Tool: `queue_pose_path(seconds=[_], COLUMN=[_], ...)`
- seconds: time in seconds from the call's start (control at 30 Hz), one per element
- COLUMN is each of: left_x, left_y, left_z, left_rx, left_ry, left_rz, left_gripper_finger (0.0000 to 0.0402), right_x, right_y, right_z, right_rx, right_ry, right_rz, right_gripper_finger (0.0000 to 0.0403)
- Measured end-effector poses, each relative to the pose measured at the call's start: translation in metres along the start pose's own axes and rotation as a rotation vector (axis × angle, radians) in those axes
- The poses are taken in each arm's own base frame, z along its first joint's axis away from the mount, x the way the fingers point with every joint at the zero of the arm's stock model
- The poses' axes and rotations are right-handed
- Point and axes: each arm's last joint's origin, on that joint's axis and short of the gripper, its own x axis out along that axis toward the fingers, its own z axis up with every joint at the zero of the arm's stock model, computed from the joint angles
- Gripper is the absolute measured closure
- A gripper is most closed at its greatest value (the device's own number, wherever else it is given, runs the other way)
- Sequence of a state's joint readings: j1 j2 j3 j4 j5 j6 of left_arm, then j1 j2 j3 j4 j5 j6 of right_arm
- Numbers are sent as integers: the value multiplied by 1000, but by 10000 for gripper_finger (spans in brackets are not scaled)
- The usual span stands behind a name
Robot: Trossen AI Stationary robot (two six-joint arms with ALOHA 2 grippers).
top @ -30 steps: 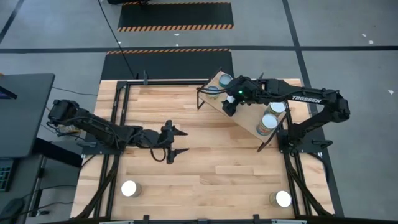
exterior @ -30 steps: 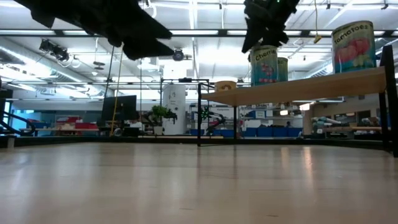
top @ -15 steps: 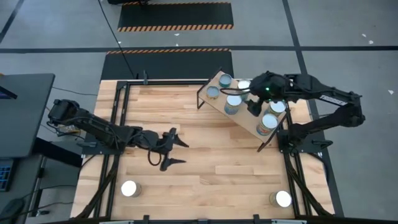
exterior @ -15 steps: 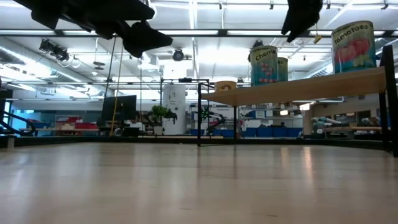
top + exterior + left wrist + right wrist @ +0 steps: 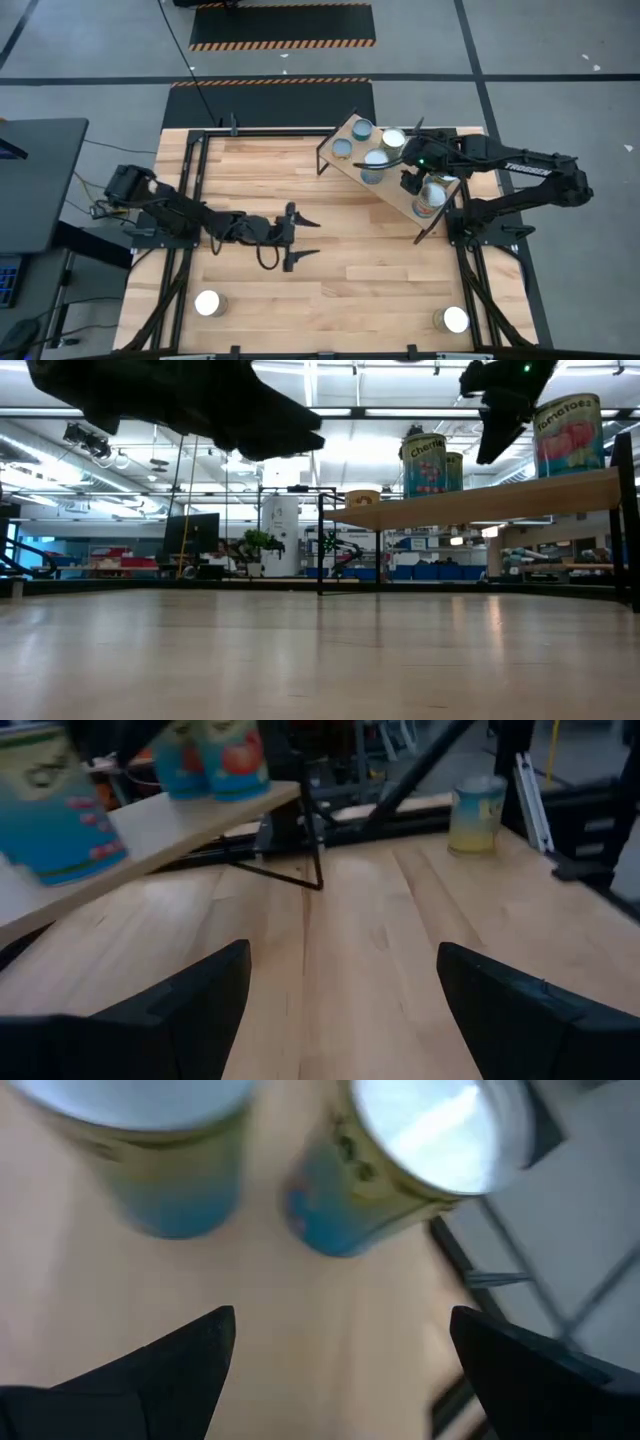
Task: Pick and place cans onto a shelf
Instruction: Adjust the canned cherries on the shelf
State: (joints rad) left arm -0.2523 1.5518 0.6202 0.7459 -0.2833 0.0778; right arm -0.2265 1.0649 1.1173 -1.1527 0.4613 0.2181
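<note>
Shelf [image 5: 395, 190]: standing upper right, carrying six cans [image 5: 375, 164].
Loose cans: sitting at lower left [image 5: 208, 303] and lower right [image 5: 455, 320].
Right gripper [image 5: 415, 182]: hovering over shelf, spread wide, empty, having shifted back rightward.
Left gripper [image 5: 300, 237]: gaping, empty, having slid toward centre.

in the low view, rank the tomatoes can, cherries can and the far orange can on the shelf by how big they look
1. tomatoes can
2. cherries can
3. orange can, a short one

The first two cans may really match: the one that looks bigger stands nearer the camera.
</note>
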Motion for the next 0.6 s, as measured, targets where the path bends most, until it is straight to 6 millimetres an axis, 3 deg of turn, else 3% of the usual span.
queue_pose_path(seconds=[0.27,0.6], left_x=[24,22], left_y=[2,4], left_z=[0,-4], left_rx=[18,-19], left_ry=[-28,-6], left_rz=[34,106], left_gripper_finger=[77,77], right_x=[18,23], right_y=[-8,-10], right_z=[19,24], right_rx=[-122,-172], right_ry=[-57,-74], right_rz=[-29,31], right_gripper_finger=[26,29])
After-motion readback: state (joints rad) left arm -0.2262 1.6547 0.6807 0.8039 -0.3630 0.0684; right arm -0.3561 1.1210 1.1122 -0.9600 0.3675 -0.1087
